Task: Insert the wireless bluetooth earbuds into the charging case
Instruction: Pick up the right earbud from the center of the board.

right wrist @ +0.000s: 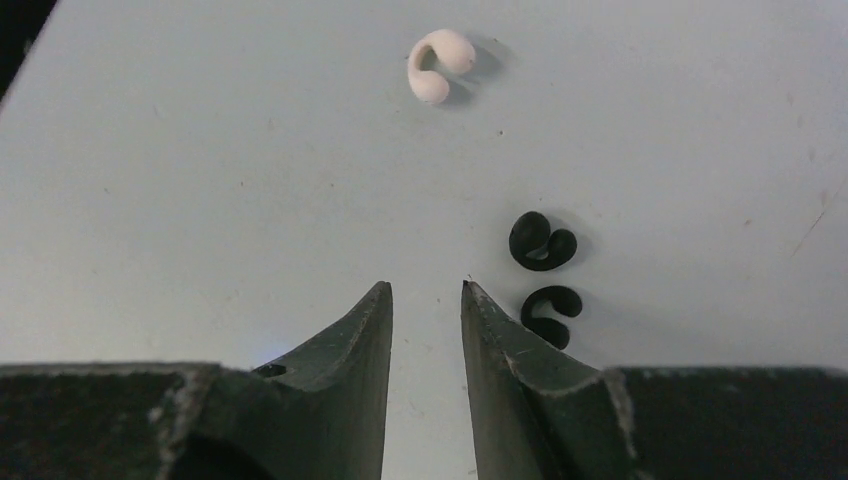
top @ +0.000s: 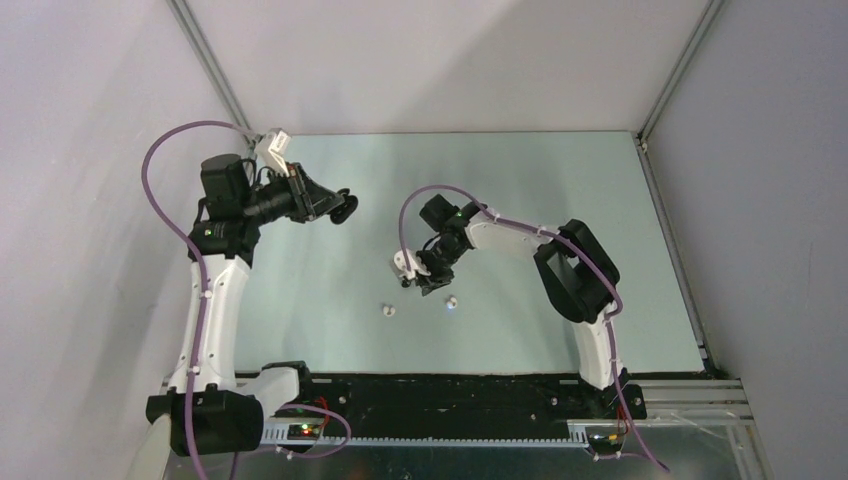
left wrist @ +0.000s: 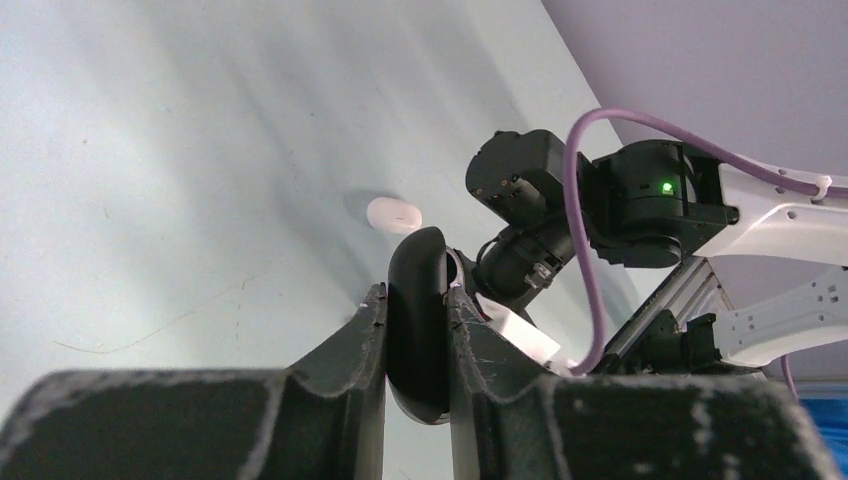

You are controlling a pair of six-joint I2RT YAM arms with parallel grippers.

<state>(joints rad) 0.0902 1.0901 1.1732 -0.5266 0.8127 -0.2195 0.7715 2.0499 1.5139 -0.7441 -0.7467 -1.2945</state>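
Two black earbuds show in the right wrist view: far black bud (right wrist: 542, 242) and near black bud (right wrist: 550, 315). They lie just beside each other on the bench (right wrist: 200, 150), right of the right gripper (right wrist: 425, 300), whose jaws are parted and hold nothing. White earbud (right wrist: 440, 65) lies farther ahead. In the top view the right wrist covers only one of the black pair. Left gripper (left wrist: 417, 300) clamps the black case (left wrist: 418, 260), raised over the bench's far left part.

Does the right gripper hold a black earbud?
No, the right gripper is open and empty, and both black earbuds lie on the table beside it.
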